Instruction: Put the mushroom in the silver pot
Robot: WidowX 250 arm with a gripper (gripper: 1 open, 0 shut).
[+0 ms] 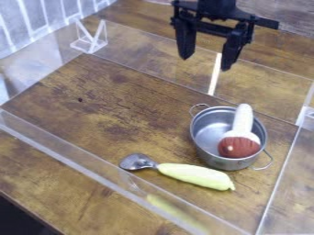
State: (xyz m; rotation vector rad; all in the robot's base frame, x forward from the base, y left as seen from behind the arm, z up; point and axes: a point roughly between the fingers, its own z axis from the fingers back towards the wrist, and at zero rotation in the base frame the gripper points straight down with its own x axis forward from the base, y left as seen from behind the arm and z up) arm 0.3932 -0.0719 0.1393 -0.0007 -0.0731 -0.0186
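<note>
The mushroom [241, 144] lies on its side inside the silver pot [207, 136], its reddish-brown cap toward the pot's near right wall and its cream stem leaning over the far rim. The pot stands on the wooden table at the right. My gripper [207, 50] hangs high above the table, up and left of the pot, pointing down. Its two dark fingers [185, 41] are spread wide apart with nothing between them.
A yellow-handled utensil [185, 173] with a metal tip lies in front of the pot. Clear acrylic walls [73, 161] fence the wooden table along the front and right. A small clear stand [88, 37] sits at the back left.
</note>
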